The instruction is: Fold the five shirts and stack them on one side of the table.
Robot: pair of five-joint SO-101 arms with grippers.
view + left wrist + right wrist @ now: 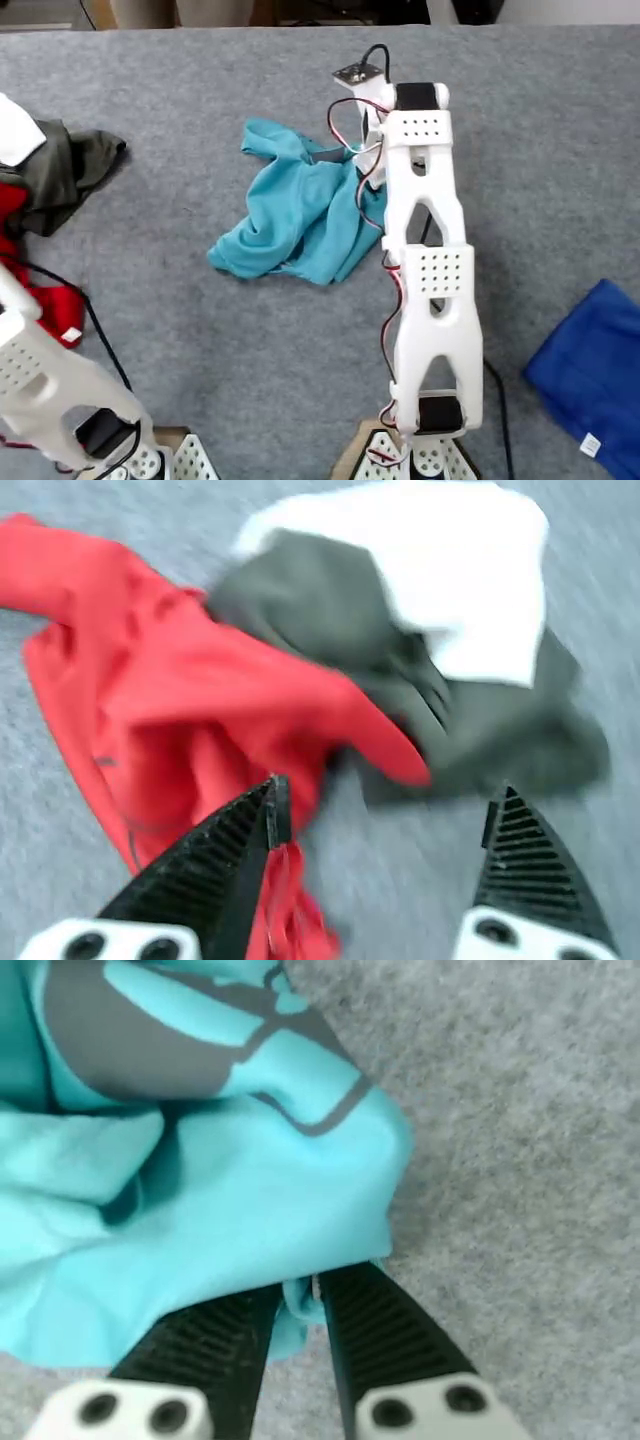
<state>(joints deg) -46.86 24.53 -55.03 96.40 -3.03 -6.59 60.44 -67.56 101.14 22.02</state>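
The teal shirt point(295, 215) lies crumpled at mid-table; its edge is pinched between the almost closed jaws of the right gripper point(300, 1295); a grey graphic point(150, 1040) is printed on it. The red shirt point(150, 680), dark grey shirt point(330, 620) and white shirt point(450, 570) are heaped together at the left table edge; the left gripper point(390, 788) is held above them, jaws spread wide, nothing gripped. The blue shirt point(595, 375) lies at the right edge, its white tag point(590, 443) too small to read; bare grey table point(180, 330) separates the groups.
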